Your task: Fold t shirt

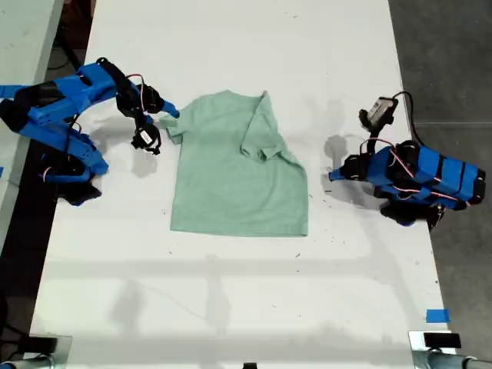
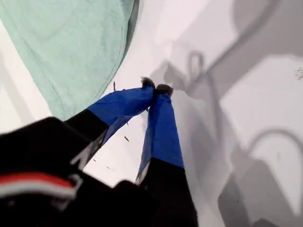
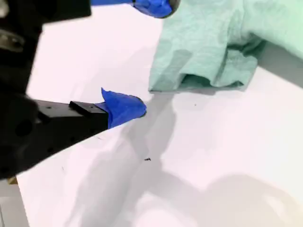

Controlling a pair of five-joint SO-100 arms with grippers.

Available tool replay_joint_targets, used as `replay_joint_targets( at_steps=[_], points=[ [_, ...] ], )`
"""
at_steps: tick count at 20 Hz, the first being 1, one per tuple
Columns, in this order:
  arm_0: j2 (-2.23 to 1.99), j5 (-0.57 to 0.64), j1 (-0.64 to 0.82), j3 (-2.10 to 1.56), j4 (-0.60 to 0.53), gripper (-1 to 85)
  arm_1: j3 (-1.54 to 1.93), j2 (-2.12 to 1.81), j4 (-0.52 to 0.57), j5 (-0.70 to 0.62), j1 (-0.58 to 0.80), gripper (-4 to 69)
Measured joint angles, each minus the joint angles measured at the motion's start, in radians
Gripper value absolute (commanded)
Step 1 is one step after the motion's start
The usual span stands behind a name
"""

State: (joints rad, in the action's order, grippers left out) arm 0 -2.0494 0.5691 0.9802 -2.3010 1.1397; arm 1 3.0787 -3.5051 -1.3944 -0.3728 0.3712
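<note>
Table (image 1: 231, 292) bare around t shirt (image 1: 231, 184); arms flanking.

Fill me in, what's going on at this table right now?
Two blue arms are working on a mint-green t shirt lying on the white table. One sleeve is already flipped in over the body. My second gripper is open right at the other sleeve, on the exterior view's left, not closed on it. My first gripper is shut and empty, off the shirt on the exterior view's right.
</note>
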Motion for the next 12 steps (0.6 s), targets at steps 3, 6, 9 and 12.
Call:
replay_joint_targets(
  at_steps=[3,6,9,12],
  points=[
    [0.095,-0.021,-0.011,0.000,-0.051,27.0,0.000,0.000,0.000,0.000,0.000,1.2],
    [0.230,-0.025,-0.002,0.005,-0.110,25.9,0.000,0.000,0.000,0.000,0.000,1.2],
    [0.304,-0.031,0.021,0.048,-0.130,8.5,0.000,0.000,0.000,0.000,0.000,1.2],
    [0.325,-0.035,0.025,0.060,-0.133,-0.1,0.000,0.000,0.000,0.000,0.000,1.2]
  ],
)
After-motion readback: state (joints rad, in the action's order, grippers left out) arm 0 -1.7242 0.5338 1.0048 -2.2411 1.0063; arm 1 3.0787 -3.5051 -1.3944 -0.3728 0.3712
